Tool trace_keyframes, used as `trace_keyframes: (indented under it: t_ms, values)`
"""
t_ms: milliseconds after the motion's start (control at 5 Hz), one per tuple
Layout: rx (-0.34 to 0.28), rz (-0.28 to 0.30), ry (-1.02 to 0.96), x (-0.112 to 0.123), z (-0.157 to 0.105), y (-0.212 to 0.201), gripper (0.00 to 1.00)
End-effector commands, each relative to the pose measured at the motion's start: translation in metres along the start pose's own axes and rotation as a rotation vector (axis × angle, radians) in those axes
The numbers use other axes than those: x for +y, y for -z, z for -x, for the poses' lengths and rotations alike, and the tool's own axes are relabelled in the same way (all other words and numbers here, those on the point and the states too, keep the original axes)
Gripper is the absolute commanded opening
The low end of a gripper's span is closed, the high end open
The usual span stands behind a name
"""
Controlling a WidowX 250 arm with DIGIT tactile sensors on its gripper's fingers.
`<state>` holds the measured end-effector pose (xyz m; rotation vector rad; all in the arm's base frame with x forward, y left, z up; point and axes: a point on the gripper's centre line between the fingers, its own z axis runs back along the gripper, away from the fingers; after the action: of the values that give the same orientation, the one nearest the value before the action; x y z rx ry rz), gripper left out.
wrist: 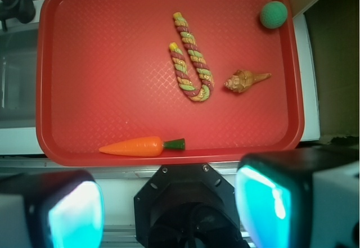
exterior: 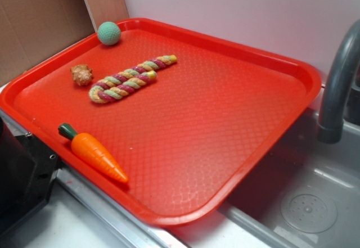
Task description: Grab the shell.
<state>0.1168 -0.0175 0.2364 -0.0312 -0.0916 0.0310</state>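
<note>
The shell [exterior: 82, 75] is a small tan-brown knobbly lump lying on the red tray [exterior: 214, 124] near its back left, just left of the rope toy. In the wrist view the shell [wrist: 242, 82] shows a pointed tail aimed right and lies at the tray's [wrist: 101, 62] right side. My gripper [wrist: 169, 211] shows only in the wrist view. It is open and empty, with its teal pads [wrist: 76, 214] wide apart. It is high up, off the tray's near edge and far from the shell. The gripper is out of the exterior view.
A braided rope toy [exterior: 130, 79] lies bent beside the shell. A teal-green ball [exterior: 109, 33] sits in the back corner. An orange toy carrot [exterior: 93, 152] lies by the near rim. A grey faucet [exterior: 337, 90] and sink [exterior: 304, 203] are to the right. The black robot base [wrist: 185, 203] is below the gripper.
</note>
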Motion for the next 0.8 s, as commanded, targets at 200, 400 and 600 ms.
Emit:
trace_keyframes:
  t_ms: [200, 400, 600]
  values:
    - [0.063, -0.060, -0.164, 0.044, -0.002, 0.045, 1.00]
    - [0.004, -0.028, -0.415, 0.067, -0.019, 0.068, 1.00]
    - [-0.078, -0.046, -0.655, 0.084, -0.040, 0.092, 1.00]
